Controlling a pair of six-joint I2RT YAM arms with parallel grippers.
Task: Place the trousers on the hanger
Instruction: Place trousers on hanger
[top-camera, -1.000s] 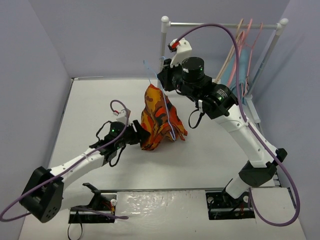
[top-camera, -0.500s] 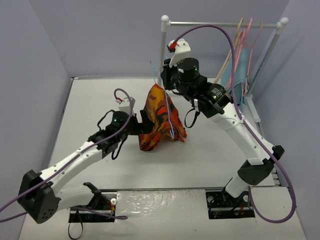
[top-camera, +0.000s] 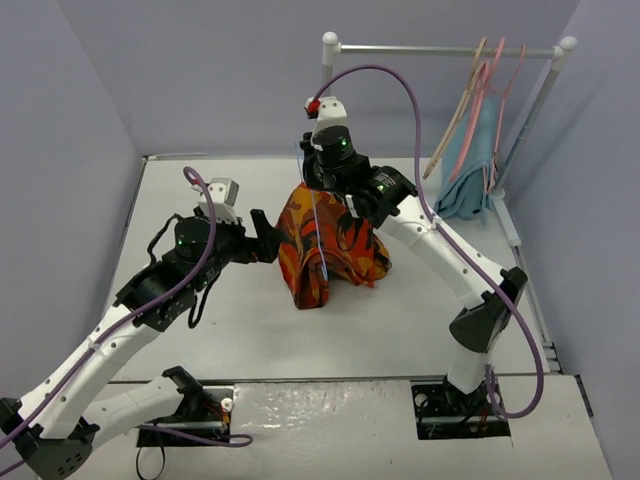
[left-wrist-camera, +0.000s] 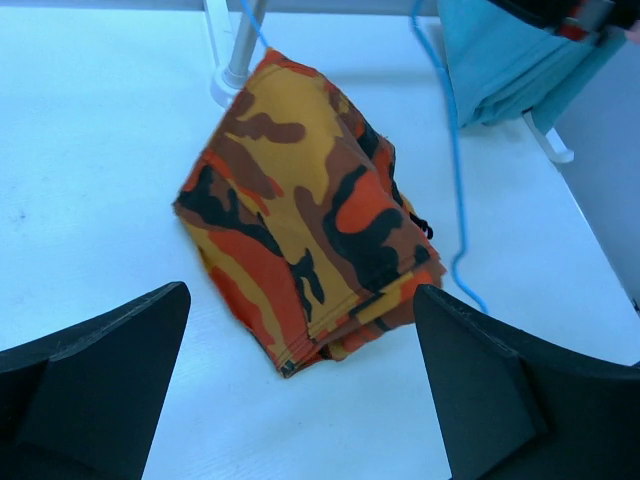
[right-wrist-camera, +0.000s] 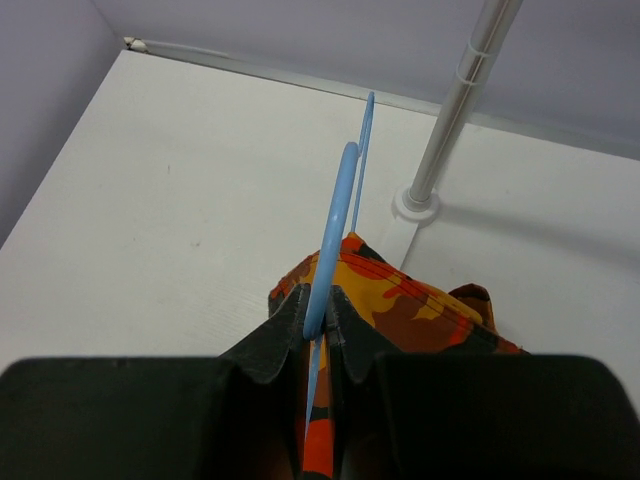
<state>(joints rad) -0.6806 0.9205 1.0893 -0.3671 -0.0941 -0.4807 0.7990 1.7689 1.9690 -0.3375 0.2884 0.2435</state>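
Note:
The camouflage trousers (top-camera: 335, 250) stand folded in a tent-like heap mid-table, with their lower edges resting on the surface. My right gripper (top-camera: 318, 180) is above their top, shut on the thin light-blue hanger (top-camera: 318, 240), whose wire runs down across the cloth. In the right wrist view the hanger (right-wrist-camera: 338, 200) is pinched between the fingers of the right gripper (right-wrist-camera: 318, 305), with the trousers (right-wrist-camera: 420, 300) just beneath. My left gripper (top-camera: 262, 237) hangs open just left of the heap, holding nothing. Its wrist view shows the trousers (left-wrist-camera: 300, 200) ahead of the left gripper (left-wrist-camera: 300, 300) and the hanger (left-wrist-camera: 455, 170) beside them.
A white clothes rack (top-camera: 440, 47) stands at the back right, with a pink hanger (top-camera: 492, 75), a wooden hanger (top-camera: 458, 115) and a teal cloth (top-camera: 470, 170) on it. Its left pole (right-wrist-camera: 455, 110) rises right behind the trousers. Grey walls close in on the table at the left and back.
My left gripper has opened, let go of the trousers and drawn back to the left and upward. The right arm has carried the hanger leftward and lower over the heap.

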